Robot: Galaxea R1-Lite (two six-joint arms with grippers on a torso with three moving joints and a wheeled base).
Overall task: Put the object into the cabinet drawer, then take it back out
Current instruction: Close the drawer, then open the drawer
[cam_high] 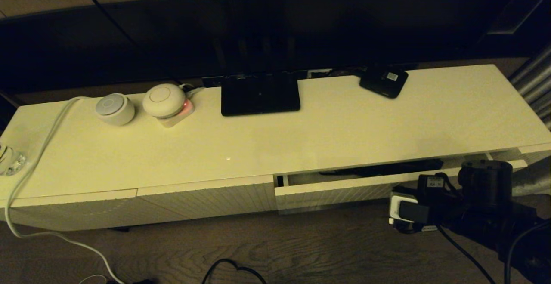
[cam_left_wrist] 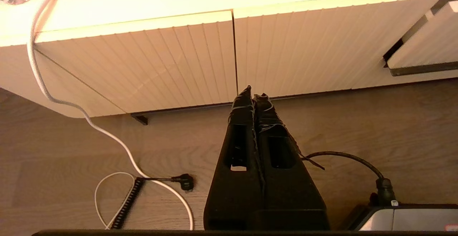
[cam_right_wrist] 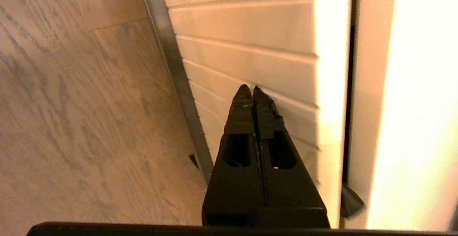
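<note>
Pressed together and empty, the right gripper (cam_right_wrist: pixel 249 89) noses against the cabinet drawer (cam_high: pixel 335 189), open a crack with the umbrella (cam_high: pixel 387 168) inside, probably to work it.

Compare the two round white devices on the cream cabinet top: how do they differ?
The greyish-white puck-shaped device sits directly on the cream cabinet top; the cream-white domed device perches on a small base glowing red. The puck stands farther left and looks lower. Both are round with a circular top marking.
</note>
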